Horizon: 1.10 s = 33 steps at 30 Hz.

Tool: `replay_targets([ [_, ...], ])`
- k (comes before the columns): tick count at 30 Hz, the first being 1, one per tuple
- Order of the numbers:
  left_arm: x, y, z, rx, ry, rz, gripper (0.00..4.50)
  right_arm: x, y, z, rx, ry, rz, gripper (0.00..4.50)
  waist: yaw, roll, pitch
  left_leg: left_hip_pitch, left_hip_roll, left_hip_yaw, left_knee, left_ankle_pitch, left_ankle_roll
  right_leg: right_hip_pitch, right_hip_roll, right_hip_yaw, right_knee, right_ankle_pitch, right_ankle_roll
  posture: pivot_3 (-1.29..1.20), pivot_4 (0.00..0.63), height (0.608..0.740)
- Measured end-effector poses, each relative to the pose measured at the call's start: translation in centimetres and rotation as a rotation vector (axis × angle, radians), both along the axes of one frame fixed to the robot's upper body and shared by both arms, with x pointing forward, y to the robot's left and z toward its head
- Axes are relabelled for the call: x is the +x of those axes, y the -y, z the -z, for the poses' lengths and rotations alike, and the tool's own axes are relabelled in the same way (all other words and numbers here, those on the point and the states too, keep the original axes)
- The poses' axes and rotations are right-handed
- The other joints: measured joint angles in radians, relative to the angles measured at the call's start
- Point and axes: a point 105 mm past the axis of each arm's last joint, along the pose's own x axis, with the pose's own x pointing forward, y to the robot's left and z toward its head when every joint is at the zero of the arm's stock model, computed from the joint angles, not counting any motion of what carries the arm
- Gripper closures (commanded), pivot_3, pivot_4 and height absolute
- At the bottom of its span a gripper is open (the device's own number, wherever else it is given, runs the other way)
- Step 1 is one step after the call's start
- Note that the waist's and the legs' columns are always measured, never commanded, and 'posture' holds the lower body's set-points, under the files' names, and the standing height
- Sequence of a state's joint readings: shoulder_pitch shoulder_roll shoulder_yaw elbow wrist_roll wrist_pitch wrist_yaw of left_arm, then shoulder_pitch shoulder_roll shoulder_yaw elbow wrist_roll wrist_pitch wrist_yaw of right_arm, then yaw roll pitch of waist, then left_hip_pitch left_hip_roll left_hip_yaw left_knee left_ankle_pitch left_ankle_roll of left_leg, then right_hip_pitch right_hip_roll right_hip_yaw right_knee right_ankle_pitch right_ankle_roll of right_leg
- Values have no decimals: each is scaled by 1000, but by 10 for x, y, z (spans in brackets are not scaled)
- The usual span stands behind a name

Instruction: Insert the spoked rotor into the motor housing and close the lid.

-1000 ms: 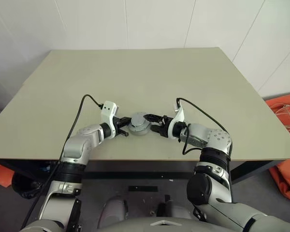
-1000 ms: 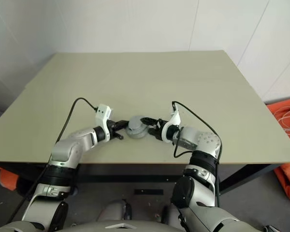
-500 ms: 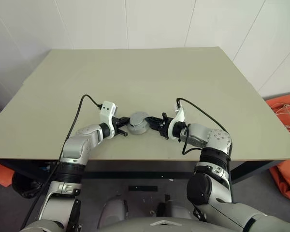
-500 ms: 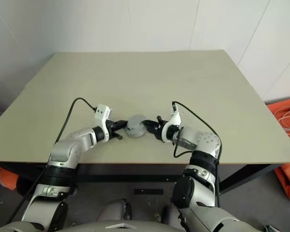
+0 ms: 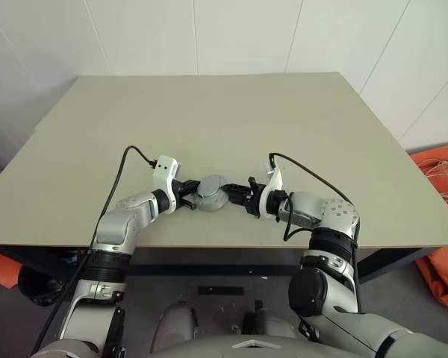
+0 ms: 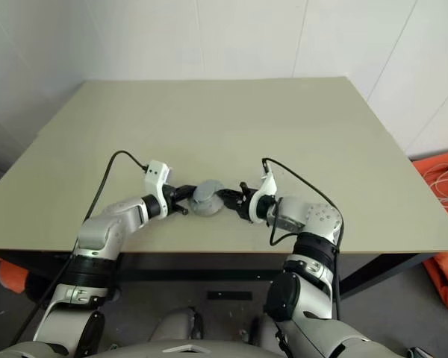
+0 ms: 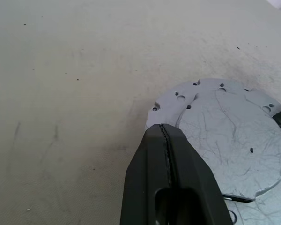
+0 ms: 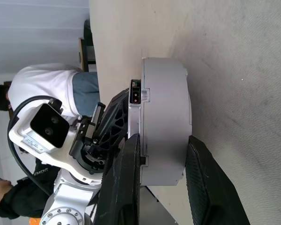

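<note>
Right claw (image 8: pixel 161 154) closed onto motor housing (image 8: pixel 165 117); wrist view shows person (image 8: pixel 47 86).

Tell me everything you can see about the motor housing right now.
The motor housing is a short, round, silver-grey metal drum held just above the table near its front edge. The lid, flat, scratched and ringed with small holes, covers its top. The right gripper straddles its side wall, while the shut left gripper rests at the lid's rim. Its inside is hidden.
</note>
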<state>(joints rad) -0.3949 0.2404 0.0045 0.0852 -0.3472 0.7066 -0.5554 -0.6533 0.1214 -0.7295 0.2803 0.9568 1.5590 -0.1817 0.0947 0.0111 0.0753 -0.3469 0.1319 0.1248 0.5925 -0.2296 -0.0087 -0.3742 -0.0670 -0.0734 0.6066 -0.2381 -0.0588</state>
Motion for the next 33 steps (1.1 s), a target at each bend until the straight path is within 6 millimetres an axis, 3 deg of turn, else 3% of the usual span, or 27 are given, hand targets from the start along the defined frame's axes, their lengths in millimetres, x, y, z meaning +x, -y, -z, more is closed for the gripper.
replay_targets([
  [14, 1, -1, -1, -14, 4, -15, 4500, -1, -1, 0, 3, 0, -12, 3409, 0, 0, 0, 0, 0, 0, 0, 0, 0, 0, 0, 0, 0, 0, 0, 0, 0, 740],
  [27, 8, 0, -23, -96, 46, -86, 4500, -5, -9, -9, 65, 35, -63, 3409, 1, 0, 0, -1, 0, -1, 0, 0, 0, 0, 0, -1, 0, 1, 0, 0, 0, 740],
  [28, 8, 3, -30, -126, 60, -80, 4500, -5, -9, -9, 65, 36, -65, 3409, 1, 0, 0, -2, 0, -1, 1, 0, 0, 0, 0, -2, 0, 1, 0, 0, 0, 740],
  [31, 3, 23, -76, -251, 176, -12, 4500, -6, -14, -9, 48, 41, -86, 3409, 4, -1, 1, -3, 1, -1, 2, 0, 0, -1, 0, -2, 0, -1, -3, 0, 0, 740],
  [33, -1, 20, -100, -304, 243, -10, 4500, -6, -16, -9, 42, 43, -94, 3409, 0, -1, 1, -3, 1, -1, 2, 0, 0, 0, 0, -2, 1, -1, -3, 0, 0, 740],
])
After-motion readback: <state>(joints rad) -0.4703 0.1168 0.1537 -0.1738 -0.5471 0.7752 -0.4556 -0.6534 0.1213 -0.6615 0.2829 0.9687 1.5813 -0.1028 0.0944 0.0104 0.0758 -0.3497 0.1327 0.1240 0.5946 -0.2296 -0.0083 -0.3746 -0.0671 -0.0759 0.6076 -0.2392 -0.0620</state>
